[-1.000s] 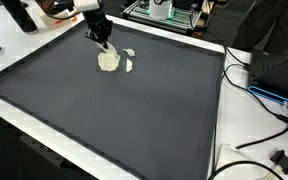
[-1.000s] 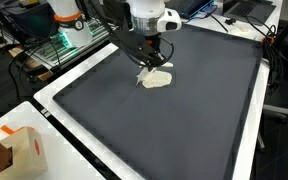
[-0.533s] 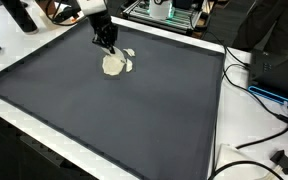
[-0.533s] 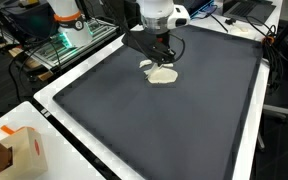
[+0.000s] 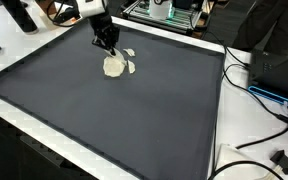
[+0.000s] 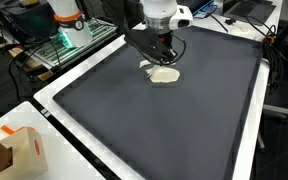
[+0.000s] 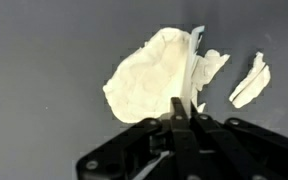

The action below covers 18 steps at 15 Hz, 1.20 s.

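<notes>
A flattened piece of white dough [image 5: 114,67] lies on the dark grey mat [image 5: 134,115] near its far edge, also in an exterior view [image 6: 165,75]. My gripper [image 5: 108,45] stands right above it [image 6: 164,60]. In the wrist view the black fingers [image 7: 187,108] are pressed together on a thin, pale blade-like tool. A small torn white scrap [image 7: 249,82] lies on the mat beside the dough, apart from it.
The mat sits on a white-edged table [image 5: 44,140]. Cables and black gear [image 5: 274,80] lie off the mat's side. A metal rack with electronics [image 6: 69,40] stands beyond the table. A cardboard box [image 6: 19,150] sits at a table corner.
The gripper and the dough have shifted a short way sideways across the mat since one second ago. Almost nothing has moved in the last half second.
</notes>
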Available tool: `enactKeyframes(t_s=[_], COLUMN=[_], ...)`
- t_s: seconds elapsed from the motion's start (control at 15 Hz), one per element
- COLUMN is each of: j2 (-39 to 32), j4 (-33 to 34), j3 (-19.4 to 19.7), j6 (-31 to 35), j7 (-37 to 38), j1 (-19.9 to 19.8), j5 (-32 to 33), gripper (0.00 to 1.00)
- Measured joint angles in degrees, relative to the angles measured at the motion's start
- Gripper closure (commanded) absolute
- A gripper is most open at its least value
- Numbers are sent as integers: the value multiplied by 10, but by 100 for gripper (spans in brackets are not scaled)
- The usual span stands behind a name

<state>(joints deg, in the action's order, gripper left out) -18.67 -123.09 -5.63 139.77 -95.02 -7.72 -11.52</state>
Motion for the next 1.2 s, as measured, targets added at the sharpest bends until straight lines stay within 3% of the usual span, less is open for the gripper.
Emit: enactKeyframes(t_s=[0.67, 0.93, 1.2], j2=[32, 32, 26], j4=[-39, -38, -34], j3=[53, 43, 22], j6=[-7, -7, -6], j7=[84, 29, -41], j1=[0, -4, -8], j5=[89, 76, 22], gripper=[99, 99, 99])
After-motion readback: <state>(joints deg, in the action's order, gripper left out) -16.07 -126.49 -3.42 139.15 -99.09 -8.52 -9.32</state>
